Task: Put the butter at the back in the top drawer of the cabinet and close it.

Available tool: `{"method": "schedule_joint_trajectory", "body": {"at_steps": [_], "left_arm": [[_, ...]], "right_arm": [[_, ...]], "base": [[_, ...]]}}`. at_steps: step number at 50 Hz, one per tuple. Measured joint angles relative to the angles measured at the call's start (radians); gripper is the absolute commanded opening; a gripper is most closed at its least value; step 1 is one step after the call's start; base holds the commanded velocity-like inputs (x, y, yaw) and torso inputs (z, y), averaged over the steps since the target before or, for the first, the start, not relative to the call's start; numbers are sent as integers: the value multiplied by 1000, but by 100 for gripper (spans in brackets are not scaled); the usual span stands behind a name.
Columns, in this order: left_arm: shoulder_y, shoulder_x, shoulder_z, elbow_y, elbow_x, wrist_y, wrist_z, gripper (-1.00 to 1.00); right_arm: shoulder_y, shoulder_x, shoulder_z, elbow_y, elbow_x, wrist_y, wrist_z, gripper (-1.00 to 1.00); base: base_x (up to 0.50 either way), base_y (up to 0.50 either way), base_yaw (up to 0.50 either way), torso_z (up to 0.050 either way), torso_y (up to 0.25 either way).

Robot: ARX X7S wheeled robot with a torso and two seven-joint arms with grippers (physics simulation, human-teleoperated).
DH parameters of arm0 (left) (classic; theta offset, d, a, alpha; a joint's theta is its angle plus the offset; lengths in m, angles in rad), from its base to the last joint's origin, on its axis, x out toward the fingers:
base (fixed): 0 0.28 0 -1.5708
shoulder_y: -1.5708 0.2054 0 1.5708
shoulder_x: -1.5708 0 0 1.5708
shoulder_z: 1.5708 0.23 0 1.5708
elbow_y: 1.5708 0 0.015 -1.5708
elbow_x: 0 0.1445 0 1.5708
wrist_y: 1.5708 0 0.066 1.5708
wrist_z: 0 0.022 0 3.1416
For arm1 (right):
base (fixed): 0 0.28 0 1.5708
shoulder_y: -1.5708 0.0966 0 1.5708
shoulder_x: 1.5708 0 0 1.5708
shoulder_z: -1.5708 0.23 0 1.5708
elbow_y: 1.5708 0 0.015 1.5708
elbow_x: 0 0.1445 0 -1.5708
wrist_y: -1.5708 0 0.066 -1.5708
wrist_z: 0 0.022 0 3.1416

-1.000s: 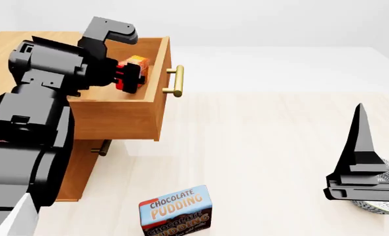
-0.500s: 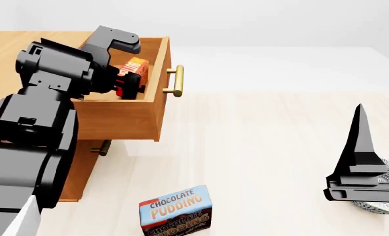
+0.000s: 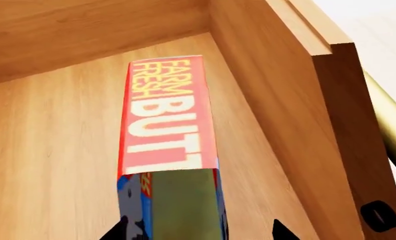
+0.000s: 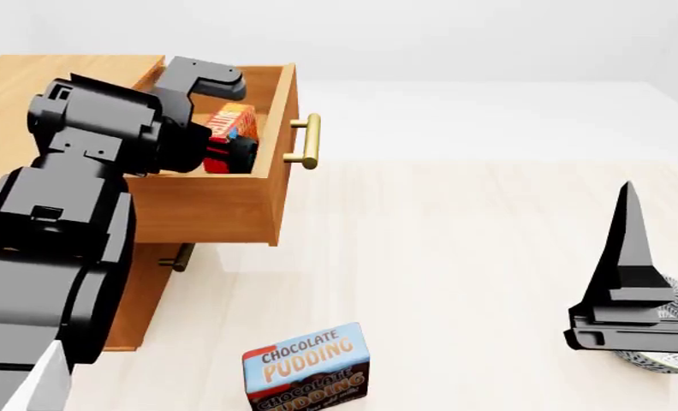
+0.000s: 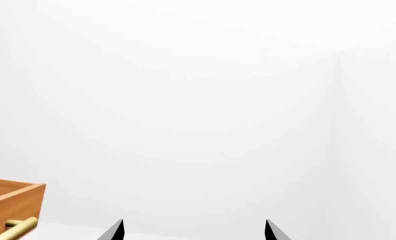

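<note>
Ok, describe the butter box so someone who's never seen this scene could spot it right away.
Find the big light-brown cabinet at the left; its top drawer is pulled open. Inside it, between the left gripper's jaws, is the butter, a small red-and-orange box. The only other box, the chocolate pudding, is larger, blue and brown, and sits on the table.

The cabinet [image 4: 42, 77] and its open top drawer [image 4: 219, 201] look like light-brown wood with a smooth matt finish and faint grain. The drawer handle [image 4: 307, 141] is shiny brass-looking metal. The butter [image 3: 168, 120] looks like printed cardboard, slightly glossy. The left arm [image 4: 65, 223] is matt dark plastic, and so is the right gripper [image 4: 630, 308].
</note>
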Motion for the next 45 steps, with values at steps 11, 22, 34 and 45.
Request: {"method": "schedule_joint_trajectory", "body": {"at_steps": [11, 22, 34, 45], "left_arm": [[-2, -2, -3, -10, -11, -5, 6, 100], [-22, -4, -28, -15, -41, -2, -24, 100], [-72, -6, -63, -13, -64, -6, -53, 100], [-101, -20, -80, 50, -75, -46, -75, 100]], "right_arm": [[0, 0, 4, -1, 2, 0, -1, 100], [2, 0, 9, -6, 6, 6, -1, 100], [0, 0, 12, -11, 4, 9, 2, 100], [-3, 0, 13, -13, -1, 9, 4, 100]], "base": [[0, 0, 0, 0, 0], [0, 0, 0, 0, 0], [0, 0, 0, 0, 0], [0, 0, 0, 0, 0]]}}
